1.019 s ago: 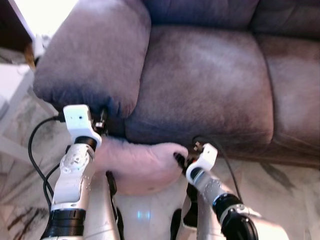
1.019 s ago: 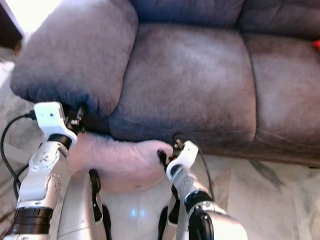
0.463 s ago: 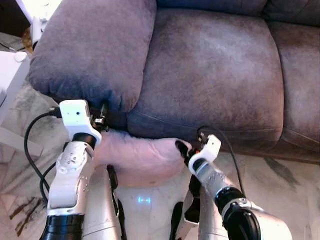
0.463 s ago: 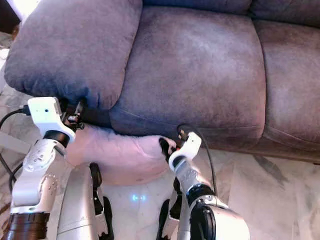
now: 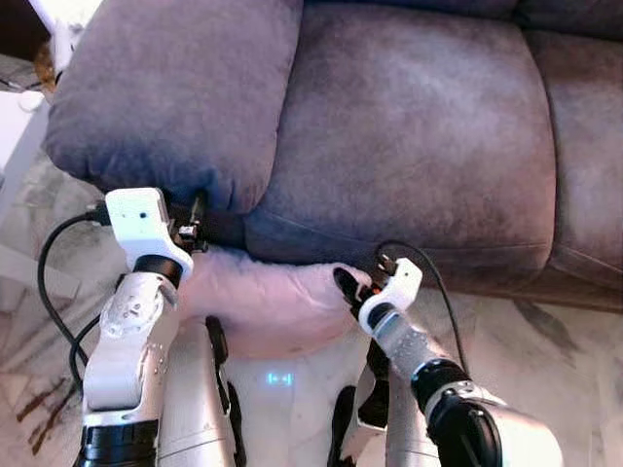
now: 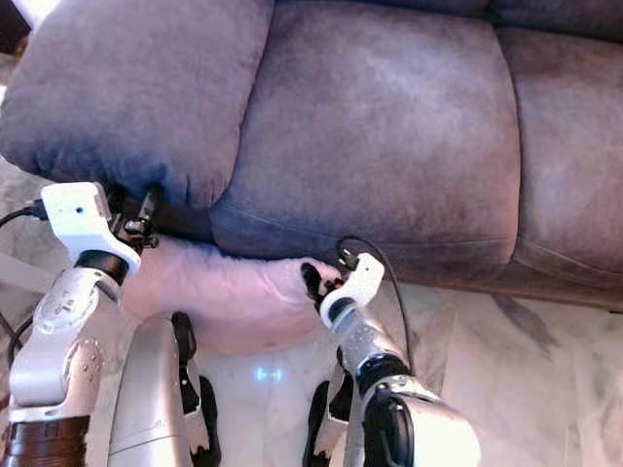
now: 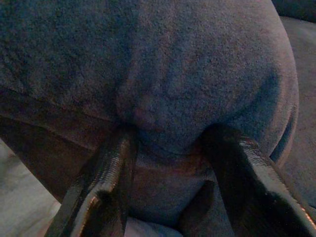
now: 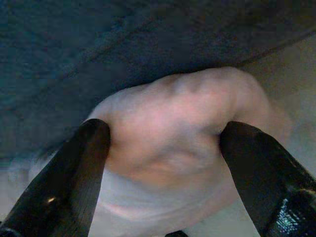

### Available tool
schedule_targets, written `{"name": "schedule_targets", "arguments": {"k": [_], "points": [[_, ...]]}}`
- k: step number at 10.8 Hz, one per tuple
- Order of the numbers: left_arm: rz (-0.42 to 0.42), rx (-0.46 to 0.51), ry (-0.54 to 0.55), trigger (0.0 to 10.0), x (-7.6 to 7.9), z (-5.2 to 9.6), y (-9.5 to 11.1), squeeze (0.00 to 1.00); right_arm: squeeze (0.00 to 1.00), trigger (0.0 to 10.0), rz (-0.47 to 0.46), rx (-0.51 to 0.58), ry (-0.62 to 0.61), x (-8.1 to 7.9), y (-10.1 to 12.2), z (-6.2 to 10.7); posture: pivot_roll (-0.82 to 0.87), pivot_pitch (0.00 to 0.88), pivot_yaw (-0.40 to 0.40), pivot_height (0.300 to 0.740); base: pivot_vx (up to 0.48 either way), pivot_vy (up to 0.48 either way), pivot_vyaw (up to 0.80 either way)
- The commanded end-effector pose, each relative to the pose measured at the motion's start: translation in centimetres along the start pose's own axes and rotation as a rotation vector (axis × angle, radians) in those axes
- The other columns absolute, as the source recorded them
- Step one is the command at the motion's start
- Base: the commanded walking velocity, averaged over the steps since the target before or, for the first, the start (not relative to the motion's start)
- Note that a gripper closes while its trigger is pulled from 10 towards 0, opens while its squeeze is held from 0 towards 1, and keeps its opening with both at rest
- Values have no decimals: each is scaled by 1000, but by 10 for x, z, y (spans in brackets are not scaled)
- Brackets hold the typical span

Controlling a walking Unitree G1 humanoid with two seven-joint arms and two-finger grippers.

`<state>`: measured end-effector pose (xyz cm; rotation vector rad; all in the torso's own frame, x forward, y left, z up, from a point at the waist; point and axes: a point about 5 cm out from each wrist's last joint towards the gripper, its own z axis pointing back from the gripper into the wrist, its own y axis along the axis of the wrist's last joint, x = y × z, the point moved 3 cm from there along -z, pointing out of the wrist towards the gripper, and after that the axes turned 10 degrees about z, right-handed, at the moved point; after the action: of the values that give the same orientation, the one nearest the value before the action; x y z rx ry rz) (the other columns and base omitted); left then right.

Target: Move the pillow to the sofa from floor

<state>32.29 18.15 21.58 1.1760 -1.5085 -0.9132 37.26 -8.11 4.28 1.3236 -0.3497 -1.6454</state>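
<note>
A pale pink pillow point(image 5: 263, 302) hangs crumpled just below the front edge of the grey sofa seat point(image 5: 409, 146), held by my right gripper. My left gripper point(image 5: 195, 226) is at the pillow's left end, right under the sofa's padded armrest point(image 5: 175, 88). In the left wrist view, shaded armrest fabric point(image 7: 165, 190) sits between the fingers point(image 7: 106, 187). My right gripper point(image 5: 346, 285) grips the pillow's right end. In the right wrist view, the pillow point(image 8: 177, 123) bulges between the two fingers point(image 8: 84, 163).
The sofa spans the whole upper view, with a second seat cushion point(image 5: 584, 146) to the right. Marble floor point(image 5: 545, 350) lies beside my legs. A white piece of furniture point(image 5: 15, 146) stands at the far left. Black cables point(image 5: 54, 292) loop off both wrists.
The view has shifted, bringing the sofa seat closer. My right gripper keeps hold of the pillow, which now sits a little nearer the seat's front edge.
</note>
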Motion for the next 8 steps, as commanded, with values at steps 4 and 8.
{"name": "schedule_targets", "arguments": {"k": [4,8], "points": [[6,-3,18,10000,-3,6,5,0,0,0,8,-20,16,-1,-11,1,255,438,-120,513,0,0,0],[5,-11,12,10000,-2,5,5,0,0,0,8,-40,-3,5,-17,3,250,438,-119,513,0,0,0]]}}
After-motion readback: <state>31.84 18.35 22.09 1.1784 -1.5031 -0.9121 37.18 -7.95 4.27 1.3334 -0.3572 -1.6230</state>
